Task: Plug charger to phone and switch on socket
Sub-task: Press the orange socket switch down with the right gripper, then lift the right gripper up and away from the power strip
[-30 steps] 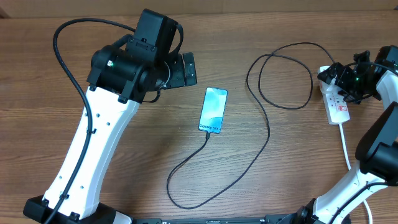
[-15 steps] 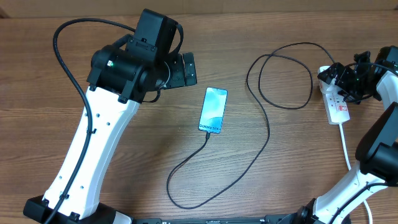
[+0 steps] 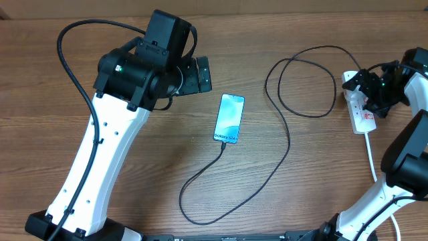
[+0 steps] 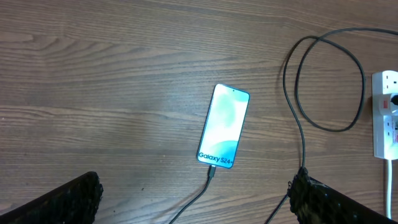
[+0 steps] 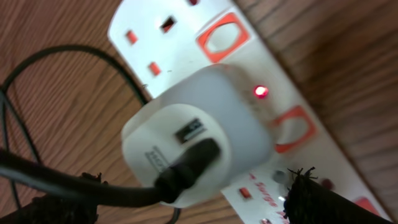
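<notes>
- A wooden table with brown, streaky grain fills every view. Almost none of the room shows past it.
- On the near side of the phone, the charger bends in a narrow loop on the wood. One end runs up to the phone's near short edge.
- The charger's connector tip sits in that edge, just under the dark "Galaxy" text.
- The phone lies flat near the middle of the table with its pale blue screen lit. Nothing is touching it but the cable.
- The left gripper hangs above the phone toward the left-arm side. Its fingers are spread wide and carry nothing.
- Beyond the phone on the right-arm side, the charger makes a large round coil and then runs on to the socket.
- The socket lies well apart from the phone near the table's right side. Its white cord trails back toward the near edge.
- A white plug stands in the socket, with the black cable entering its face. A small red light glows just beside it, between two red-outlined switches.
- The right gripper hovers over the plug with its fingers wide apart. They stand either side of the plug and clasp nothing.
- Farthest from the phone, a paler band runs along the table's back edge.
</notes>
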